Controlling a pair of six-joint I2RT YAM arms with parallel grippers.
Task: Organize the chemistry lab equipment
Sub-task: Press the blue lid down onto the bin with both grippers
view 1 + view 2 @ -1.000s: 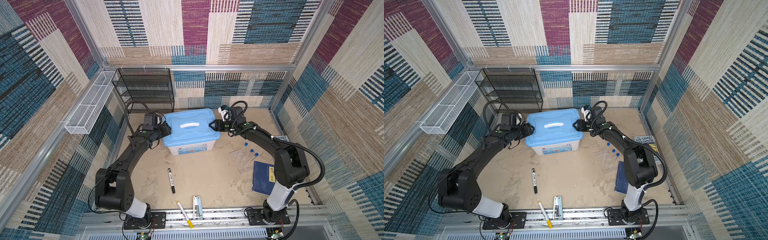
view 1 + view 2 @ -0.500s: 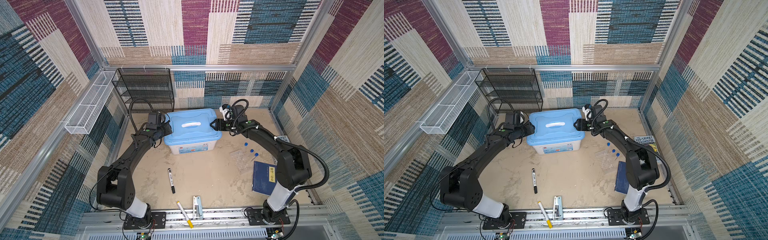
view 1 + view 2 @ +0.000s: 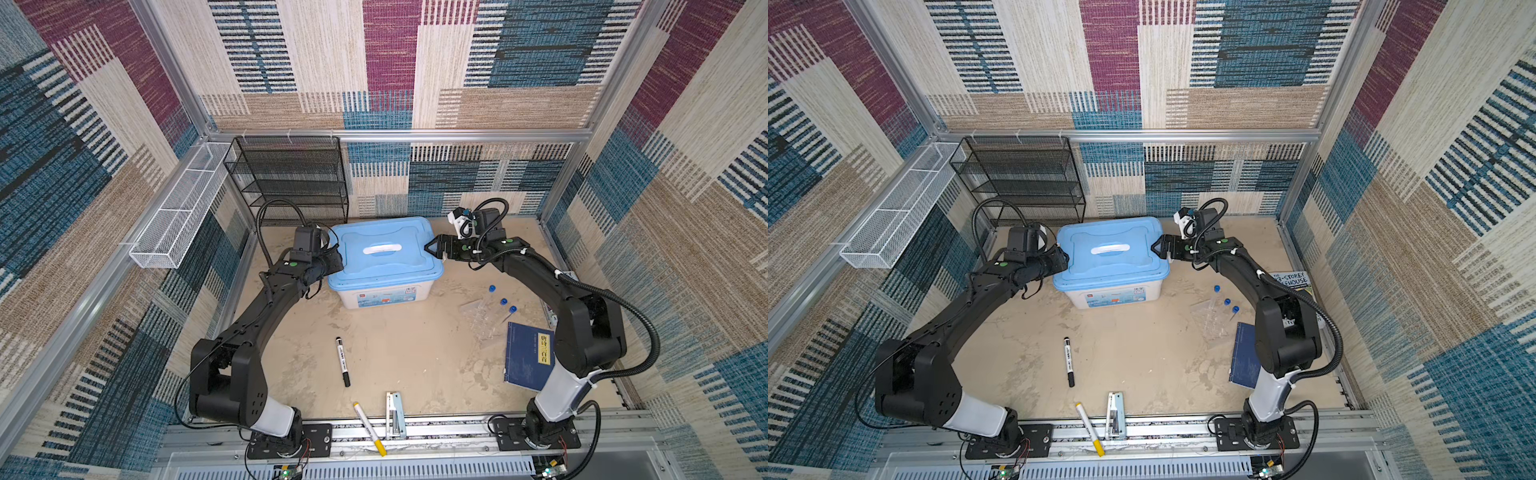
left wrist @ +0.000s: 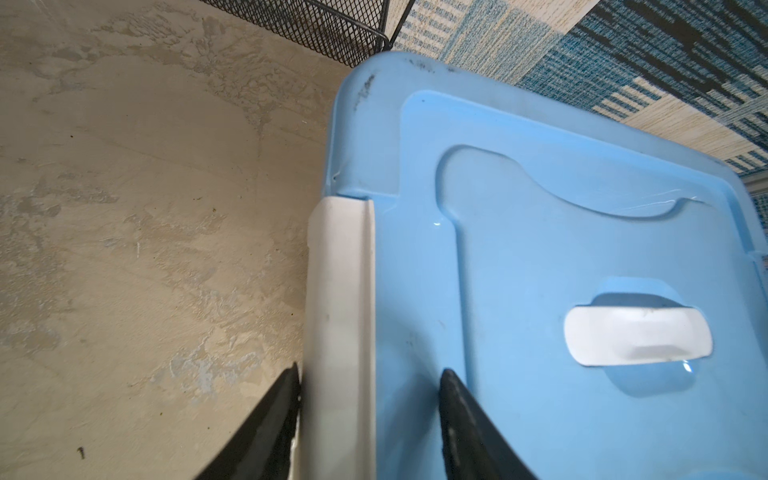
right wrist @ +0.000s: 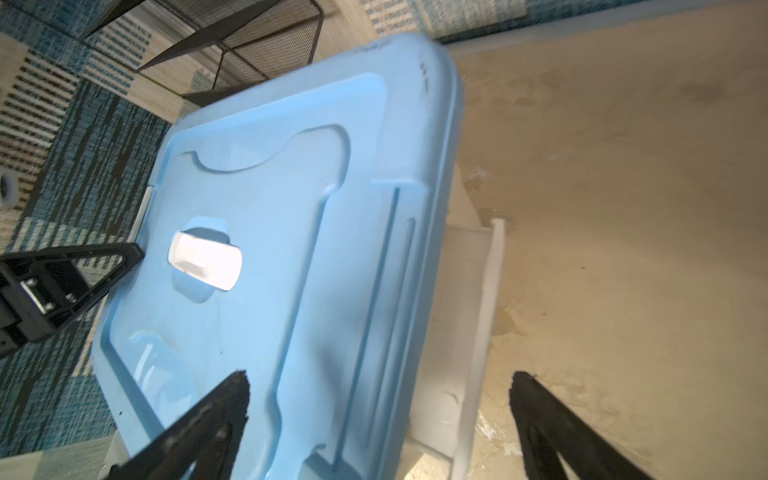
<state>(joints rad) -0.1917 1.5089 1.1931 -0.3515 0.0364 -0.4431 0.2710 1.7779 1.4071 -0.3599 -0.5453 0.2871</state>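
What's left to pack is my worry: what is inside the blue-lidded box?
Nothing inside shows: the blue lid covers the box, whose white wall hides the contents. The blue-capped test tubes lie outside on the table.

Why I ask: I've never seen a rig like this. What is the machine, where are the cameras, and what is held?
Two black robot arms, each ending in a two-fingered pincer, work over a table. Both top views look down from overhead; each wrist view comes from a camera riding on an arm. The arms meet at a blue-lidded box. The left pincer straddles its white latch; whether it squeezes, I cannot tell. The right pincer is open, holding nothing. On the table lie blue-capped test tubes, a clear rack, a blue book, a black marker, a yellow-tipped marker and a stapler.
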